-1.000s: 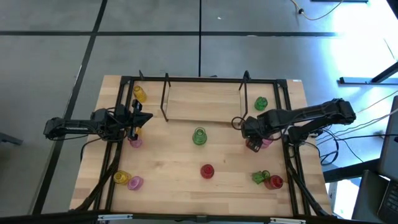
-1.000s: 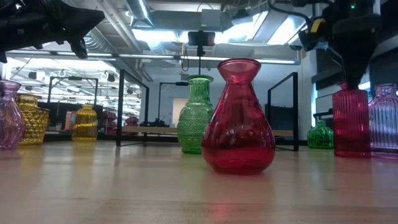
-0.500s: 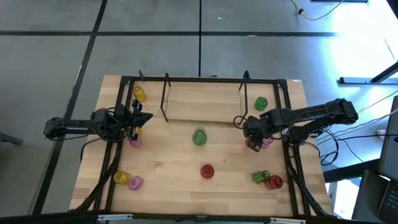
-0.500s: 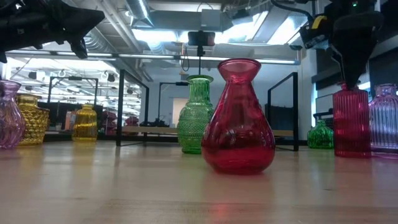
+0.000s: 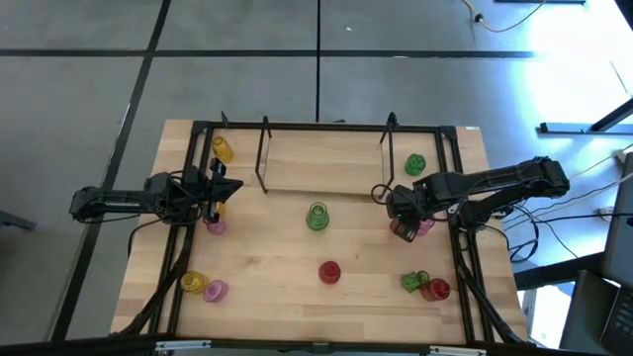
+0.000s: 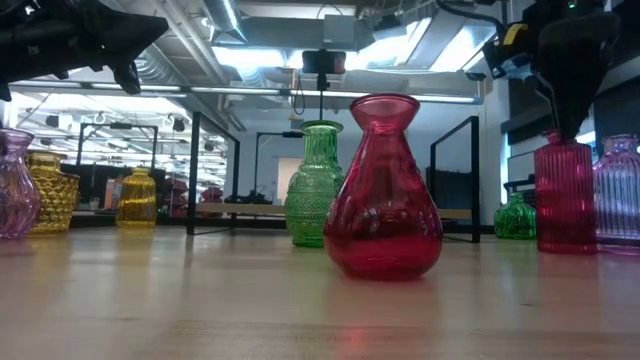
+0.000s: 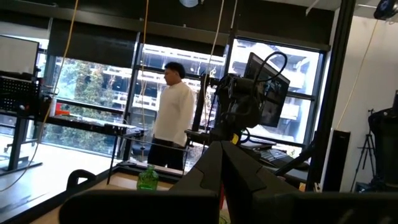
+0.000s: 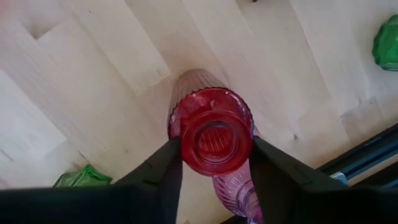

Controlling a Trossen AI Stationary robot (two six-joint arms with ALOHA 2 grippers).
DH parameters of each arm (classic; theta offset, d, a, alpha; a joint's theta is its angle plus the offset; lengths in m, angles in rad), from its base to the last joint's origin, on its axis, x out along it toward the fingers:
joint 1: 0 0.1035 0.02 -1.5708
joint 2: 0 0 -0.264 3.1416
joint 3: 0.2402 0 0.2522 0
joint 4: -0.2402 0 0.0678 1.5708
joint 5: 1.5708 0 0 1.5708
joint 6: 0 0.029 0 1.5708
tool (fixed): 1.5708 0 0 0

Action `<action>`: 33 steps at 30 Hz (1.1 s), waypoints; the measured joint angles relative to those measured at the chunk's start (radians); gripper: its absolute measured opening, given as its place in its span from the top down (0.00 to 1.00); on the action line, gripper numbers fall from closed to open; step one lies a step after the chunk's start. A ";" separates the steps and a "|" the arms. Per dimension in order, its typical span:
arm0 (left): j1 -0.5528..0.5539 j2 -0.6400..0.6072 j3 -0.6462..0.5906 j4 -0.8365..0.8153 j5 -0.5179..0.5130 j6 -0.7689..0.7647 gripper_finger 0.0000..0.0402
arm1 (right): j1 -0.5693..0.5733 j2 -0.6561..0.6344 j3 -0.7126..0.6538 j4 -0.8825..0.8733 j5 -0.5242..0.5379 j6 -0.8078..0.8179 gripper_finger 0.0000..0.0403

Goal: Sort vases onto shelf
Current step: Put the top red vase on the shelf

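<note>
Tabletop (image 5: 267,257) of light wood — grey floor (image 5: 89,89) around it — person (image 7: 173,118) behind.

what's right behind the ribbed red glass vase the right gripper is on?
A ribbed pink glass vase stands against the ribbed red glass vase, between the right gripper's fingers. Its lower body is hidden.
</note>
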 joint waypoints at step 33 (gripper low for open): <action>0.000 0.000 0.000 0.000 0.000 0.000 1.00 | 0.000 0.001 0.000 0.053 0.026 -0.025 0.53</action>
